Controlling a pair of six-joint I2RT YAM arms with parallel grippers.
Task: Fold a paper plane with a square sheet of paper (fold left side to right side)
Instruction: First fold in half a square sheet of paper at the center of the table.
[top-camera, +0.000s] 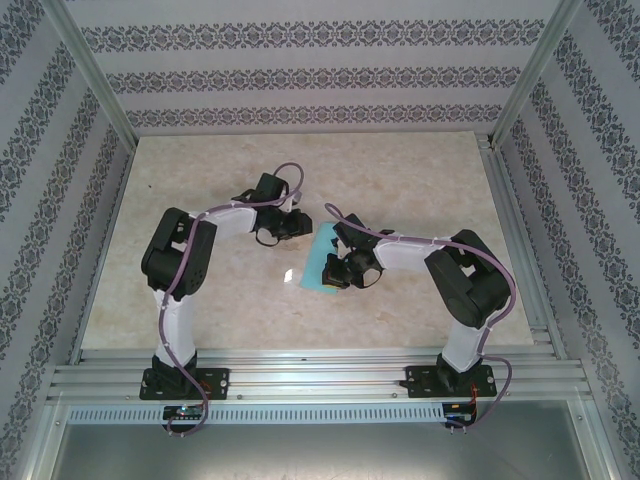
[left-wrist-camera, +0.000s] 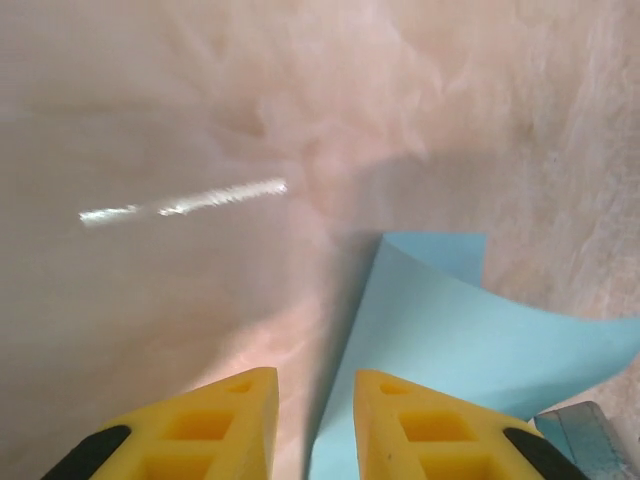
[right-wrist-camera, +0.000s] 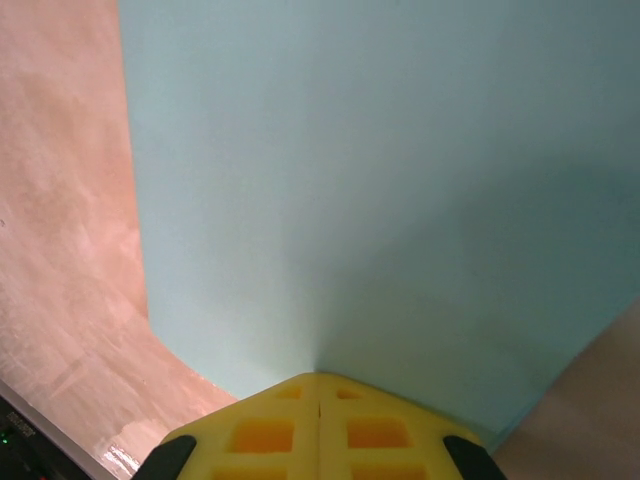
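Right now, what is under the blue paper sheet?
The beige marbled table lies under the square sheet of paper, which curls up off it at one side. Whatever is below the rest is covered. The right gripper has its jaws shut on the sheet.

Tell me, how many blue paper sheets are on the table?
1. The blue sheet lies near the table's middle, one edge pinched in the right gripper. Another could hide beneath it.
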